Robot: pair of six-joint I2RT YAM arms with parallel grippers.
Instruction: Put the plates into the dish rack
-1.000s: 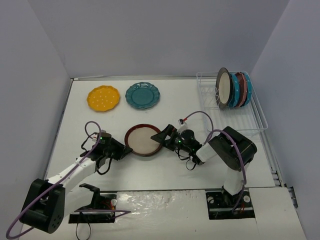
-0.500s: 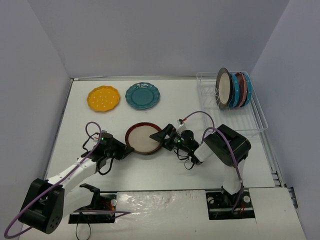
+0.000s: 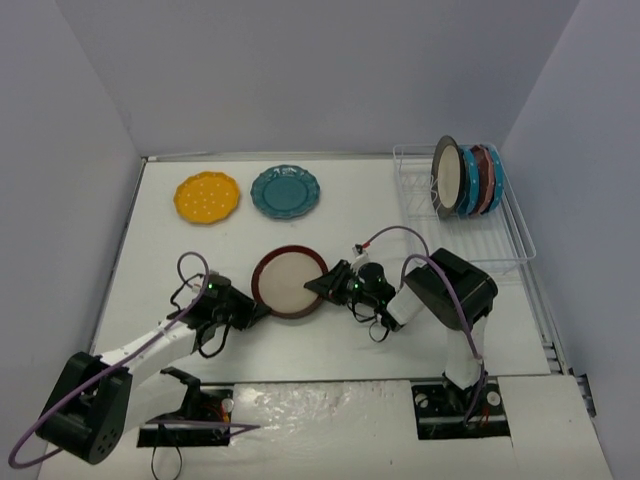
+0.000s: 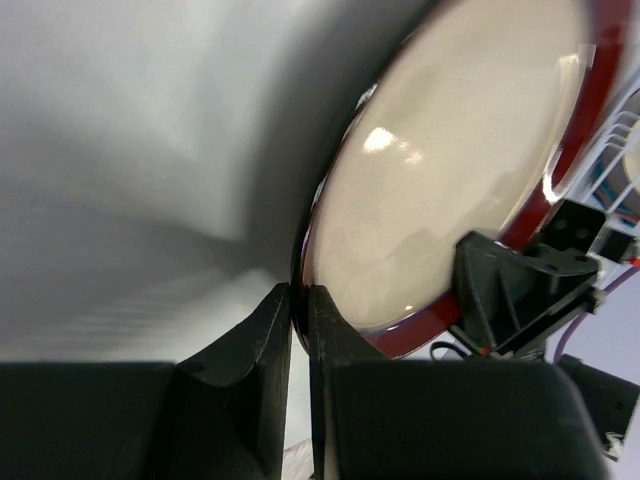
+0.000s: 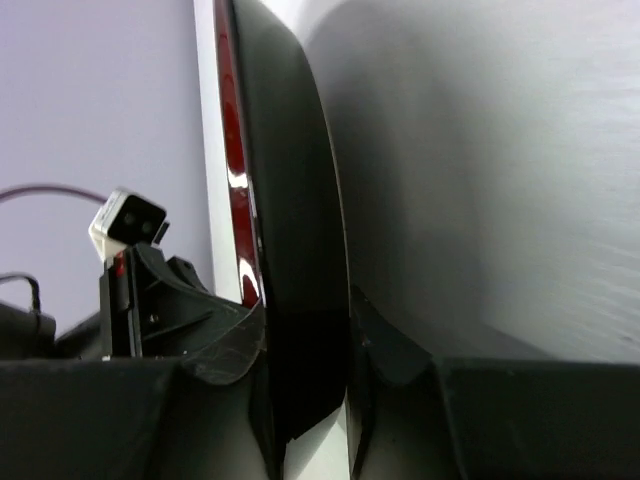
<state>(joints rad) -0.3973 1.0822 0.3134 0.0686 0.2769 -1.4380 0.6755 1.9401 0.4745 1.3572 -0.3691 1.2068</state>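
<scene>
Maroon plate (image 3: pixel 289 282): cream centre, dark red rim; at the middle of the bench (image 3: pixel 400 330), a little near of centre, between the two arms.
Left fingers (image 3: pixel 252 308): closed tight on the maroon plate's near-left rim; in the left wrist view the two tips (image 4: pixel 275 320) pinched the thin edge (image 4: pixel 460 160) with almost no gap.
Right fingers (image 3: pixel 322 284): closed on the maroon plate's right rim; in the right wrist view one finger (image 5: pixel 230 350) sat on each side of the plate, seen edge-on (image 5: pixel 300 250).
Lift: could not tell whether the plate was clear of the bench; a shadow lay beside it.
Rack (image 3: pixel 515 240): white wire, at the far right of the bench, well apart from the maroon plate.
Racked plates: four standing on edge at the rack's far end, touching or nearly so; from the left a dark-rimmed cream plate (image 3: pixel 447 177), a blue one (image 3: pixel 466 182), a maroon-rimmed one (image 3: pixel 482 180) and another blue one (image 3: pixel 495 180).
Yellow plate (image 3: pixel 207 197): flat, far left.
Teal plate (image 3: pixel 285 190): flat, just right of the yellow plate.
</scene>
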